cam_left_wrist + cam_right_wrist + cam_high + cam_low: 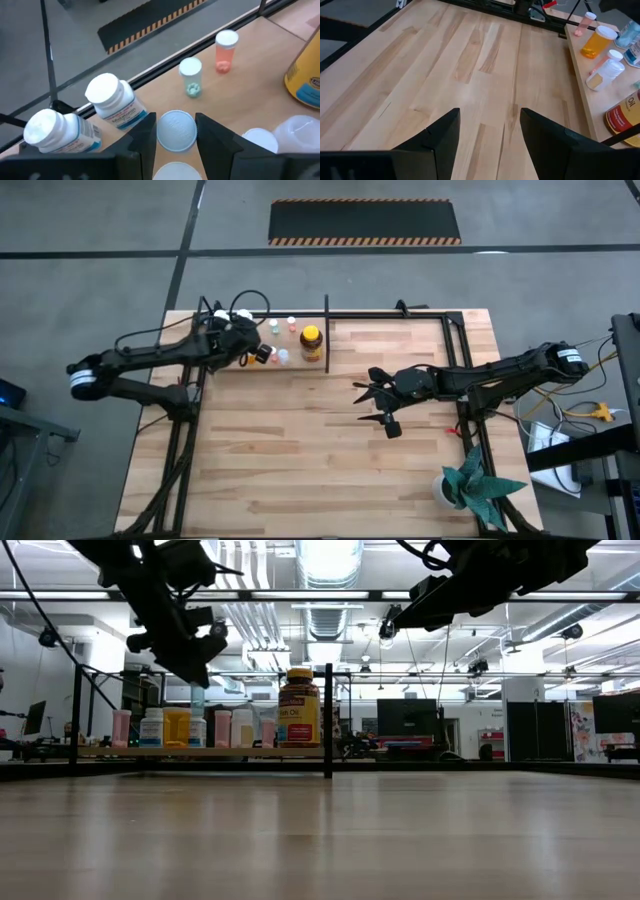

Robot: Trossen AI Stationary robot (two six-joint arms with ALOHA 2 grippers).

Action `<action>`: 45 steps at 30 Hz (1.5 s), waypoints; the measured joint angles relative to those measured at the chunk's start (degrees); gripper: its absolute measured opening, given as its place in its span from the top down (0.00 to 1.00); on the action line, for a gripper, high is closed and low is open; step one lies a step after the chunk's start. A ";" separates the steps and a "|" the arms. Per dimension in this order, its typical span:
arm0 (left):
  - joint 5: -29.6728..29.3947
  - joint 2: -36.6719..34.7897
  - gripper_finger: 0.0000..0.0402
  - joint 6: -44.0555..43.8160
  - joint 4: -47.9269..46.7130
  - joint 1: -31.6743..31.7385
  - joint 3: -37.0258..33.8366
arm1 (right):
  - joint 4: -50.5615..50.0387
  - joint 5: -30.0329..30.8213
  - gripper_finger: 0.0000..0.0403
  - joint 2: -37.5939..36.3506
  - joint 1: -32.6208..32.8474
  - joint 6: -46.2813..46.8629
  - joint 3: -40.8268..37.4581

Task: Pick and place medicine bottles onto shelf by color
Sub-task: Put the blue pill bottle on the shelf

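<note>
A pale blue-capped bottle (176,130) is gripped between the fingers (142,142) of the left claw (262,352), the cap seen end-on with a dark finger pressed against each side; the claw hangs over the shelf (380,316) at the far left part of the bench (300,450), above the wooden board. Just beyond the held bottle, two white-capped bottles (112,102) with blue-printed labels are seen standing on the board, side by side; farther ahead of the claw a small clear bottle with a pale green tint (191,76) and a small pink bottle (225,52) stand upright, near each other but apart. Beside the claw, toward the divider post (327,335), the large amber jar (311,341) with its yellow-orange lid is set upright against the post; in the low view the row of small bottles (190,728) is lined along the board with the jar at its end nearest the post. The right claw (372,402) is held with its fingers spread and nothing between them, over bare wood near the bench's middle, well apart from the shelf row; ahead of it and to one side, an orange bottle (597,42) and a white-capped clear bottle (605,74) are seen on the board. A potted green plant (470,485) stands at the near right corner of the bench, well behind the right claw.
</note>
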 joint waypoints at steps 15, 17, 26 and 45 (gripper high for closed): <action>-0.05 7.71 0.74 -2.89 6.20 2.77 -0.02 | -0.01 -0.02 0.51 0.00 0.01 0.46 -0.04; -0.04 8.50 0.74 -3.09 6.22 3.35 -0.02 | -0.01 -0.02 0.51 0.00 -0.02 0.45 -0.04; -0.09 12.48 0.74 -4.44 9.01 4.72 -0.02 | 0.00 -0.02 0.51 0.00 -0.01 0.44 -0.04; -0.08 14.44 0.74 -4.54 10.44 4.74 -0.02 | -0.07 -0.02 0.51 0.00 0.00 0.42 -0.04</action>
